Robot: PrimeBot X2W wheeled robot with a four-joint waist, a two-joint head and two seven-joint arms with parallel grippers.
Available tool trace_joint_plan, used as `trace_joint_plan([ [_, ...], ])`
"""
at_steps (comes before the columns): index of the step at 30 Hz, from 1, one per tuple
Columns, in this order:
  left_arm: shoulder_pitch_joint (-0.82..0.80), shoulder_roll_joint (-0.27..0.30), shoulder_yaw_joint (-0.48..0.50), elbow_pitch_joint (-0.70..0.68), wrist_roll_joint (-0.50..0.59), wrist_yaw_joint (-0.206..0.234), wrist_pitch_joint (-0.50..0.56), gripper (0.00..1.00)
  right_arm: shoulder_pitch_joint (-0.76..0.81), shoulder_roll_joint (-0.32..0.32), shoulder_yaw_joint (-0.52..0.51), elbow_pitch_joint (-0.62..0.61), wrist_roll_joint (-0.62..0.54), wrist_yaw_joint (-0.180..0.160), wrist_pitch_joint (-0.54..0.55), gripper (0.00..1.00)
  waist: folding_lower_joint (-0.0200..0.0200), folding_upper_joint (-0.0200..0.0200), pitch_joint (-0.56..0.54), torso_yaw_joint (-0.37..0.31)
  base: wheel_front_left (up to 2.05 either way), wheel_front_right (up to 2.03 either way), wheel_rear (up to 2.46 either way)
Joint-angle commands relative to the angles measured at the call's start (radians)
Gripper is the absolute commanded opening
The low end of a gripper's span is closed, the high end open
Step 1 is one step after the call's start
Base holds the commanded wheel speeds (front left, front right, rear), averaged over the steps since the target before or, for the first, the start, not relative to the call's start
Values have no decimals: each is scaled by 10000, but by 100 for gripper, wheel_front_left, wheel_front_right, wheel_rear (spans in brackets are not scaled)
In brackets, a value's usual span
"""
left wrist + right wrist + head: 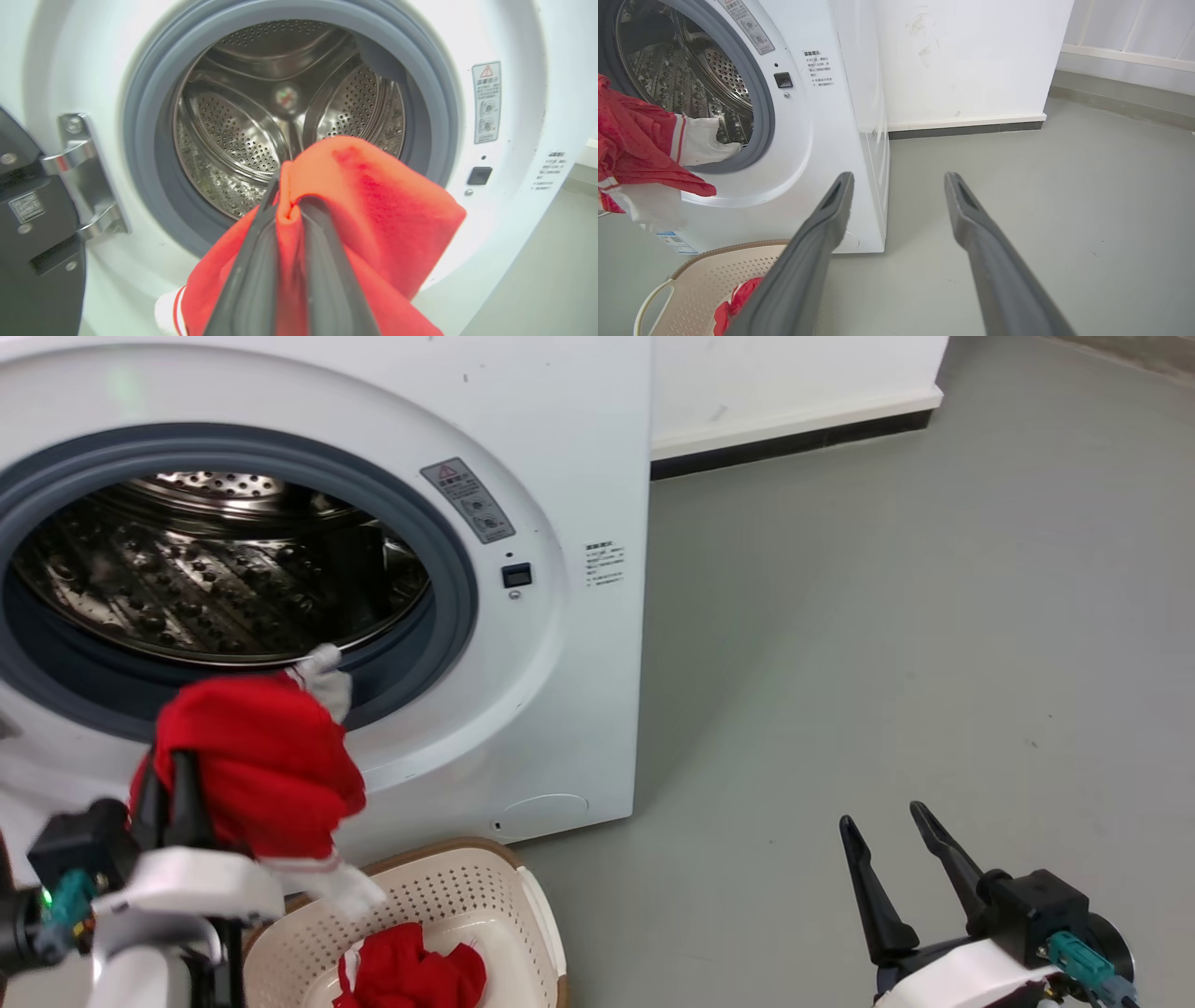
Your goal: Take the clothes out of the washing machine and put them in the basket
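Left hand [289,196], pinching a soft red garment [261,756] with white trim, just before the washer [579,448] and its round grey seal [457,583]. Behind, shiny perforated steel drum [215,579]. Below, cream perforated basket [448,887], rounded, holding a second garment [415,971], red, crumpled. Far right, right hand [882,814], fingers spread, above smooth grey floor [887,616].
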Motion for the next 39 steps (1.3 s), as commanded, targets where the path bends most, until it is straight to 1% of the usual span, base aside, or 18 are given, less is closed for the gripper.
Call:
trace_joint_plan([
  [1,304,-95,-34,-362,-34,81,44,0,163,-2,-29,-81,-45,-3,28,100,3,0,-13,122,0,0,0],
  [4,1274,-415,-171,-1236,-133,170,325,0,219,1,-25,-217,-102,-3,115,100,3,0,79,275,0,0,0],
  [7,2080,-740,-338,-1752,-209,297,581,0,188,1,-3,-362,-118,-3,151,100,3,0,366,405,0,0,0],
  [10,2625,-1030,-441,-1714,-294,416,552,0,3,1,68,-470,-159,-3,191,100,3,0,773,502,0,0,0],
  [14,2775,-1254,-513,-978,-394,391,284,0,-270,1,152,-565,-202,-3,182,100,3,0,1501,576,0,0,0],
  [21,1432,-1288,-332,1071,-483,176,-43,0,-971,1,291,-758,-282,-3,84,100,3,0,3259,561,0,0,0],
  [27,-472,-943,35,2876,-333,-64,-102,0,-1658,1,356,-933,-366,-3,-25,100,3,0,4974,457,0,0,0],
  [32,-2015,-652,254,4442,-204,-298,-84,0,-2203,3,517,-986,-355,-3,-141,100,3,0,6280,233,0,0,0],
  [33,-2263,-636,291,4783,-198,-356,-84,0,-2280,3,539,-968,-365,-3,-195,100,3,0,6473,198,0,0,0],
  [36,-2957,-503,376,5883,-214,-345,-85,0,-2529,3,627,-906,-297,-3,-294,100,3,0,7052,89,0,0,0],
  [37,-2957,-503,376,5883,-214,-345,-85,0,-2529,3,627,-906,-297,-3,-294,100,3,0,7052,89,0,0,0],
  [39,-3363,-444,413,6673,-266,-351,-86,0,-2633,3,702,-837,-256,-3,-376,100,3,0,7312,19,0,0,0],
])
